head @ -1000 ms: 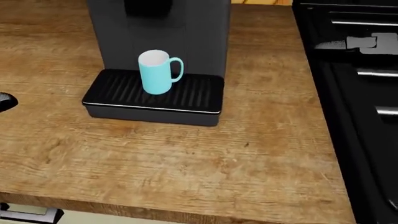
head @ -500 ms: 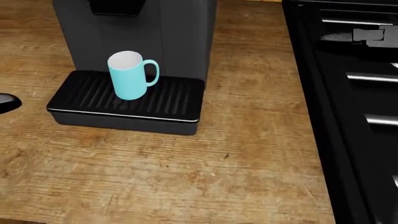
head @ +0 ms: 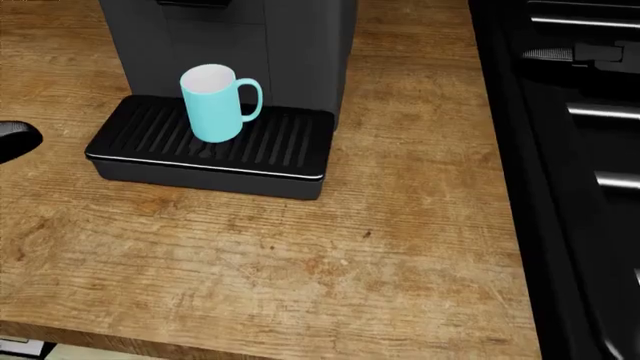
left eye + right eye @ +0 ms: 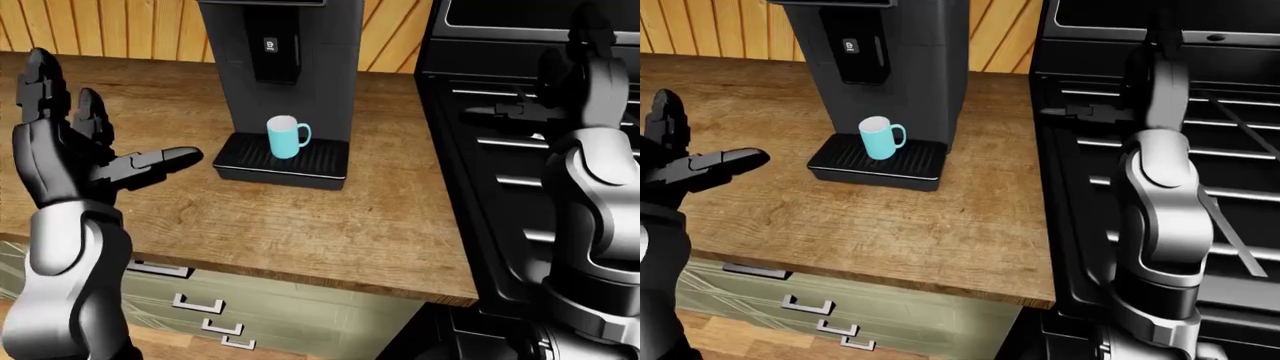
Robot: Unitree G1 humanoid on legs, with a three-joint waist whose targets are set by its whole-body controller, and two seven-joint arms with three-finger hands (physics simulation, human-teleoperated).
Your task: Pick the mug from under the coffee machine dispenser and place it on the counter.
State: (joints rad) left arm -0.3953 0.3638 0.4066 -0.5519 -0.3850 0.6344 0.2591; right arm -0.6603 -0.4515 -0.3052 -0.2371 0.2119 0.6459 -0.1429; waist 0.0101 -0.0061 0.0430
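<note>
**Mug waiting on drip tray, both hands clear**

Hovering at the left-eye view's left: left hand (image 4: 75, 154), fingers spread apart, gripping nothing, one finger pointing right toward the machine (image 4: 285, 67). Standing upright to the right of that hand, well apart from it: mug (image 3: 214, 103), on the drip tray (image 3: 150, 161), handle turned right, beneath the dispenser (image 4: 275, 52). Stretching beyond the tray: counter (image 3: 400, 247). Rising at far right over the stove (image 4: 480, 135): right hand (image 4: 585, 52), far from the mug, finger state impossible to tell.
</note>
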